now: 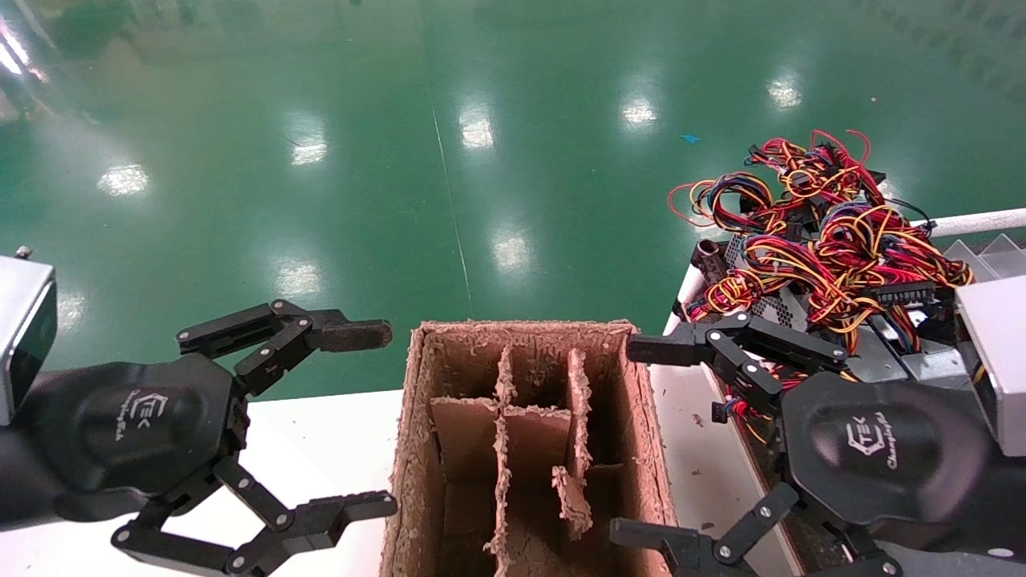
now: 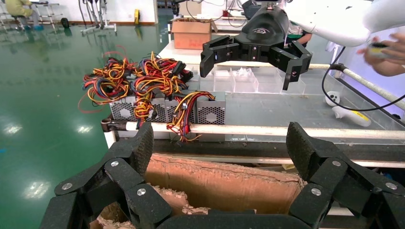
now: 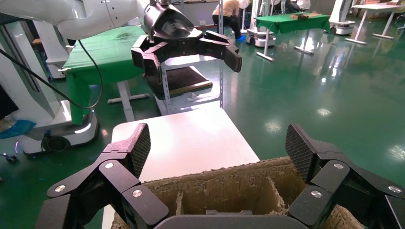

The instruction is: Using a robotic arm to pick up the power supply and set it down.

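Right gripper (image 1: 628, 437): mine, fingers spread wide and holding nothing, poised at the right wall of the cardboard box (image 1: 525, 449). Left gripper (image 1: 383, 417): mine, likewise spread and empty, at the box's left wall over the white table (image 1: 321, 449). Cardboard box: brown, frayed dividers, between my two grippers. Power supply (image 2: 210, 110): grey metal casing with fan grille, far right on the conveyor tray (image 2: 296, 112), apart from both grippers. Wire bundle (image 1: 817, 232): red, yellow, blue, black, heaped on the supplies.
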